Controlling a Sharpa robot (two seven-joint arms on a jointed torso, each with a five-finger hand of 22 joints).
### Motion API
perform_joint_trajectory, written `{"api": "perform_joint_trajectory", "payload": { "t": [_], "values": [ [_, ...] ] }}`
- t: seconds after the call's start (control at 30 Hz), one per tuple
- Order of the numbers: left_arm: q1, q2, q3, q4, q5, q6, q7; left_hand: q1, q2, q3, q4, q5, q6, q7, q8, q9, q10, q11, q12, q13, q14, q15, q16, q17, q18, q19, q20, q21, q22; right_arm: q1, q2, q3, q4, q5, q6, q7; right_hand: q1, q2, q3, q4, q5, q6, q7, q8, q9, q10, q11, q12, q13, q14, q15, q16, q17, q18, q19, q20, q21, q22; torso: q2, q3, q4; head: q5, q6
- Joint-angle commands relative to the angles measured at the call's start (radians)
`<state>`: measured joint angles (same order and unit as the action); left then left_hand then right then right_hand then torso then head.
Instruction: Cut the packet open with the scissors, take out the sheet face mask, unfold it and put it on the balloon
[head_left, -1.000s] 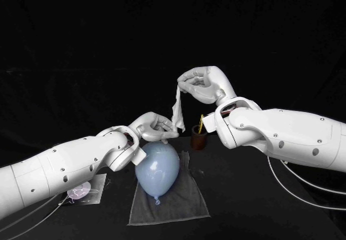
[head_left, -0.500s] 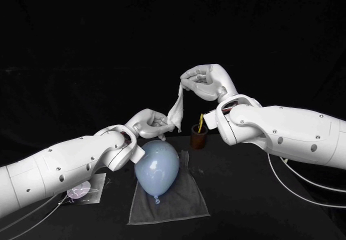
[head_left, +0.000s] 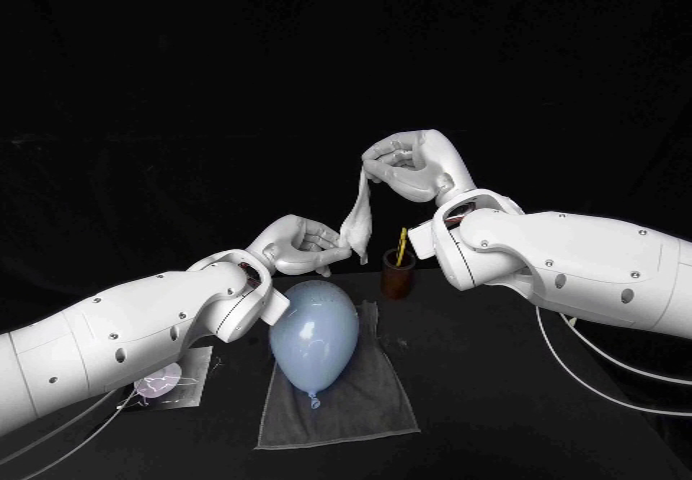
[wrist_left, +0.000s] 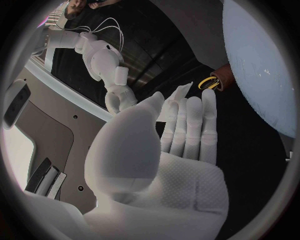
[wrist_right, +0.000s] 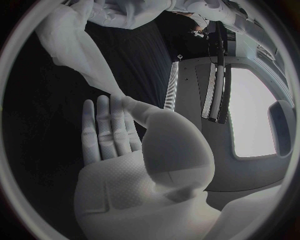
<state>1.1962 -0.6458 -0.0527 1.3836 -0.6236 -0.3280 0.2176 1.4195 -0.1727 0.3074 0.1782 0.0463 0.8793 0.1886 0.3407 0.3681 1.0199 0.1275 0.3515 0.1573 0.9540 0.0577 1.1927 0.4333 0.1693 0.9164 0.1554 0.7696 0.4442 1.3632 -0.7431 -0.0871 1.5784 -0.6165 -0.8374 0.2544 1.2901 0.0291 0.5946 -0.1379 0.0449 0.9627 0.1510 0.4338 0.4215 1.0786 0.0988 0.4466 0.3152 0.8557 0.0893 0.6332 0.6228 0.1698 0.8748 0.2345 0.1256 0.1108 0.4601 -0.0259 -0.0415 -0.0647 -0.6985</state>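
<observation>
Now right hand (head_left: 411, 165), left hand (head_left: 306, 245) hold mask (head_left: 358, 208) limp above balloon (head_left: 315, 335).

Limp wht mask (head_left: 358, 212); blue balloon (head_left: 315, 335) horiz.

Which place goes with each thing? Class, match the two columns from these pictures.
Things: 1 balloon; 2 sheet face mask; 3 scissors; 4 packet.
Places: a on the grey towel; b in the brown cup; c held between the left robot hand and right robot hand; d on the black table beside the towel.
Pairs: 1-a, 2-c, 3-b, 4-d.
</observation>
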Motion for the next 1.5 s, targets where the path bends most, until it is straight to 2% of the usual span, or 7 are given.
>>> {"api": "perform_joint_trajectory", "payload": {
  "t": [0.03,0.5,0.83,1.03,1.13,1.23,1.5],
  "values": [
    [0.0,0.001,0.001,-0.001,0.014,0.016,-0.01,0.0,-0.017,-0.012,0.001,0.002,-0.007,0.001,-0.004,-0.002,-0.012,0.0,-0.003,-0.001,-0.003,0.008,0.005,0.001,0.008,-0.005,0.003,0.004,0.001,0.001,0.0,0.001,0.002,-0.018,0.004,-0.003,0.01,-0.001,0.006,-0.002,0.003,0.007,0.002,0.014,0.108,-0.01,0.0,0.006,0.001,0.002,0.003,0.006,-0.001,0.014,0.001,0.0,0.004,0.001,0.0,0.0005,0.0001,0.0,-0.001],
    [0.0,0.007,0.001,-0.006,0.02,0.038,-0.034,-0.033,-0.022,-0.052,0.034,0.002,0.003,-0.001,0.003,-0.004,-0.01,-0.001,0.019,0.01,-0.005,0.009,0.015,0.004,0.012,-0.005,0.01,0.002,0.001,0.001,-0.002,0.001,0.011,-0.019,0.001,-0.001,0.01,-0.001,0.006,-0.002,0.003,0.007,0.002,0.014,0.108,-0.011,0.0,0.007,0.002,0.002,0.003,0.006,-0.002,0.014,0.0,0.0,0.004,0.001,0.0,0.0001,0.0003,-0.002,-0.001],
    [0.0,0.009,0.001,-0.011,0.052,-0.001,-0.044,-0.039,0.034,-0.064,0.094,0.002,0.046,-0.027,0.025,-0.001,0.024,-0.024,0.056,0.027,0.025,-0.011,0.037,0.01,0.015,0.015,-0.001,0.015,0.006,0.001,-0.008,0.001,0.021,-0.019,0.004,-0.003,0.01,-0.001,0.006,-0.002,0.003,0.007,0.002,0.014,0.108,-0.011,0.0,0.007,0.002,0.002,0.003,0.006,-0.002,0.014,0.0,0.0,0.004,0.001,0.0,-0.0003,0.001,-0.003,-0.001],
    [0.0,0.009,0.001,-0.012,0.066,-0.023,-0.044,0.012,0.096,-0.024,0.097,0.002,0.065,-0.043,0.035,0.0,0.038,-0.037,0.063,0.029,0.038,-0.022,0.042,0.011,0.015,0.024,-0.009,0.022,0.01,0.001,-0.014,0.001,0.03,-0.02,0.005,-0.006,0.01,-0.001,0.006,-0.002,0.003,0.007,0.002,0.014,0.108,-0.011,0.0,0.007,0.002,0.002,0.003,0.006,-0.002,0.014,0.0,0.0,0.004,0.001,0.0,0.0,0.0005,-0.002,-0.002],
    [0.0,0.009,0.001,-0.012,0.07,-0.035,-0.042,0.121,0.123,0.038,0.029,0.002,0.085,-0.06,0.053,0.01,0.058,-0.054,0.065,0.029,0.048,-0.04,0.044,0.011,0.016,0.033,-0.022,0.038,0.019,0.001,-0.017,0.001,0.033,-0.02,0.005,-0.008,0.01,-0.001,0.006,-0.002,0.003,0.007,0.002,0.014,0.108,-0.011,0.0,0.007,0.002,0.002,0.003,0.006,-0.002,0.014,0.0,0.0,0.004,0.001,0.0,0.0002,0.0004,-0.003,-0.003],
    [0.0,0.008,0.001,-0.012,0.069,-0.041,-0.041,0.172,0.111,0.107,-0.047,0.002,0.095,-0.048,0.069,0.022,0.085,-0.055,0.057,0.025,0.06,-0.047,0.033,0.004,0.012,0.028,-0.048,0.102,0.064,0.001,-0.02,0.001,0.031,-0.02,0.006,-0.009,0.01,-0.001,0.006,-0.002,0.003,0.007,0.002,0.014,0.108,-0.011,0.0,0.007,0.002,0.002,0.003,0.006,-0.002,0.014,0.0,0.0,0.004,0.001,0.0,0.0005,0.0009,-0.004,-0.003],
    [0.0,-0.001,0.001,-0.006,0.06,-0.053,-0.018,0.114,0.091,0.198,-0.091,0.001,0.114,-0.059,0.074,0.034,0.12,-0.063,0.041,0.024,0.074,-0.054,0.023,0.002,0.011,-0.026,-0.053,0.184,0.13,0.002,-0.025,0.001,-0.002,-0.023,0.024,-0.023,0.01,-0.001,0.006,-0.002,0.003,0.007,0.002,0.014,0.108,-0.011,0.0,0.007,0.002,0.002,0.003,0.006,-0.002,0.014,0.0,0.0,0.004,0.001,-0.001,-0.0001,-0.0002,-0.007,-0.004]
  ]
}}
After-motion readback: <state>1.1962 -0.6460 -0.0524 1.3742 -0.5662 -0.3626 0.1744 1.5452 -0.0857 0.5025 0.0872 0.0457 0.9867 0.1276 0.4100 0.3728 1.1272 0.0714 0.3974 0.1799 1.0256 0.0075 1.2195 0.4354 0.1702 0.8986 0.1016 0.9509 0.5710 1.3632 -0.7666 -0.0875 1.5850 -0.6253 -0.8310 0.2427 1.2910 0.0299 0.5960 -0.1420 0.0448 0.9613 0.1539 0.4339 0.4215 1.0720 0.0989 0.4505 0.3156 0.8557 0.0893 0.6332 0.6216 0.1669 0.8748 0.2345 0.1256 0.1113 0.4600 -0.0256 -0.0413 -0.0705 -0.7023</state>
